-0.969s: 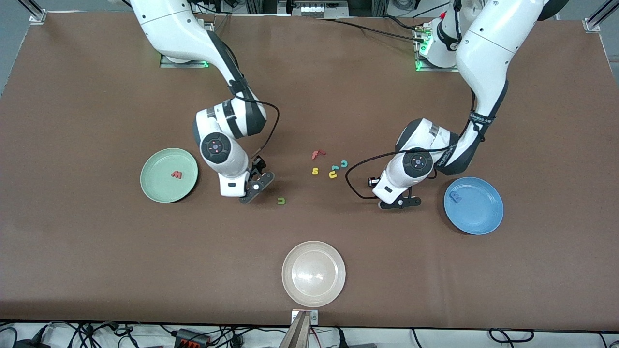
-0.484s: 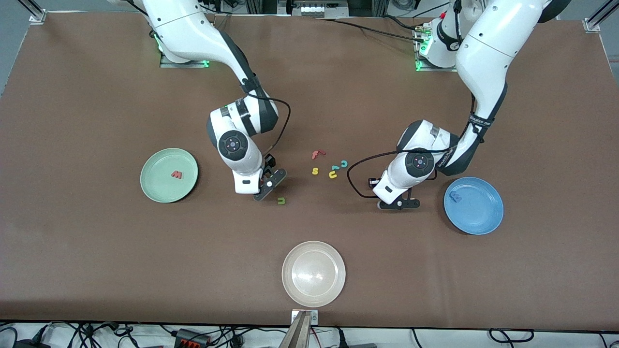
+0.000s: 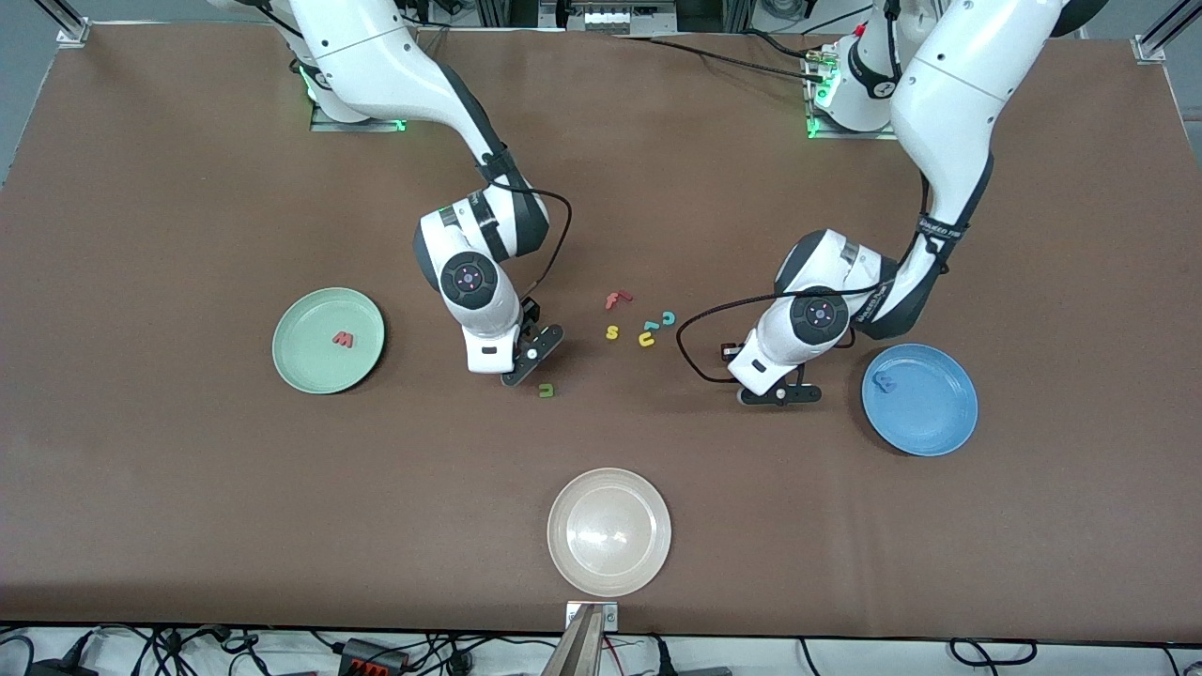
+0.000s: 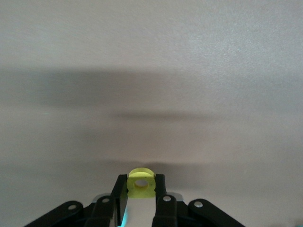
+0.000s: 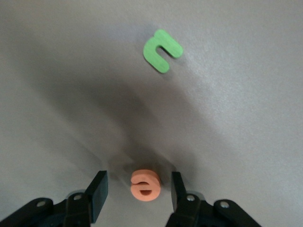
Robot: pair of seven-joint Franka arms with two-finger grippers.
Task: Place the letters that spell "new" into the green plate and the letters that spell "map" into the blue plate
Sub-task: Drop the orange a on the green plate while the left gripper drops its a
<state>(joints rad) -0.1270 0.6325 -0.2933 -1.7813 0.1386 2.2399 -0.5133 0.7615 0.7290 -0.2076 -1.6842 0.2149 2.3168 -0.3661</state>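
You have three plates on the table [image 3: 188, 526]: the green plate [image 3: 305, 371] toward the right arm's end, the blue plate [image 3: 939, 422] toward the left arm's end, and a beige plate [image 3: 608, 531] nearest the front camera, between them. One letter lies in each coloured plate: the salmon-red w [image 3: 343, 339] in the green one, the blue p [image 3: 883, 380] in the blue one.

Your left hand [image 4: 141, 201] is down at the table beside the blue plate, clamped tight on the yellow a [image 4: 141, 182].

Your right hand [image 5: 137, 190] is low over the table, its two fingers [image 5: 98, 187] standing partly apart on either side of the orange e [image 5: 145, 185], not touching it. The green n [image 3: 546, 390] lies close by on the table.

Between the arms you can count six more loose letters in a cluster: two red ones [image 3: 615, 299], a yellow s [image 3: 612, 331], a yellow u [image 3: 646, 340] and two teal ones, a c [image 3: 669, 317] and another [image 3: 650, 326] I cannot read.
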